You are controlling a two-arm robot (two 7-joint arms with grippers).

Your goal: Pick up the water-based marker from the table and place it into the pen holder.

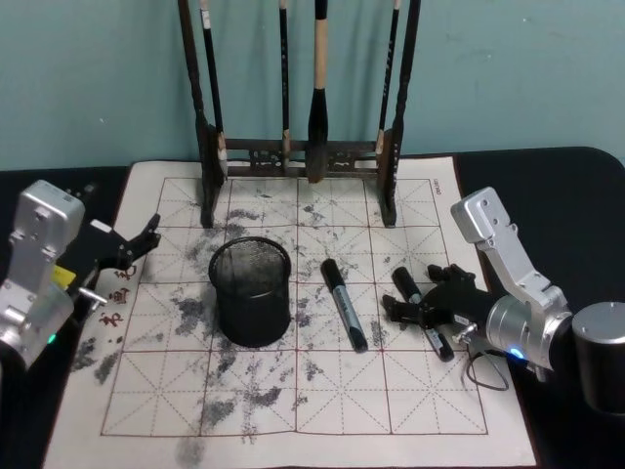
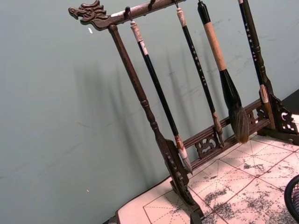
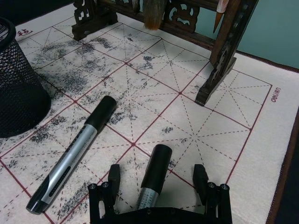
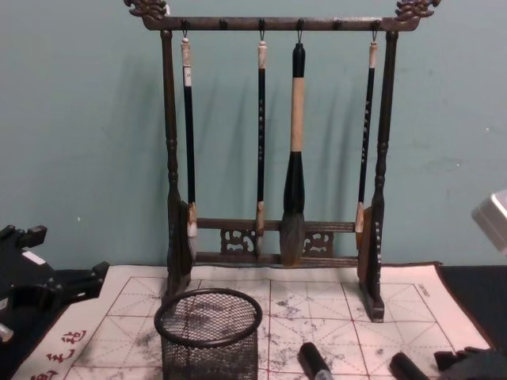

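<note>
Two grey-and-black water-based markers lie on the practice mat. One marker (image 1: 344, 303) rests just right of the pen holder (image 1: 251, 290), a short black mesh cup standing upright. The other marker (image 1: 420, 308) lies further right, under my right gripper (image 1: 430, 311). In the right wrist view that gripper (image 3: 157, 177) is open and low over the mat, a finger on each side of this marker's black cap (image 3: 156, 163) without touching it. The other marker (image 3: 74, 149) and the pen holder (image 3: 18, 88) sit beyond. My left gripper (image 1: 145, 239) is parked open at the mat's left edge.
A tall dark wooden brush rack (image 1: 298, 156) with several hanging brushes stands at the back of the white ink-stained mat (image 1: 264, 410). The black table (image 1: 557, 186) surrounds the mat. A teal wall rises behind.
</note>
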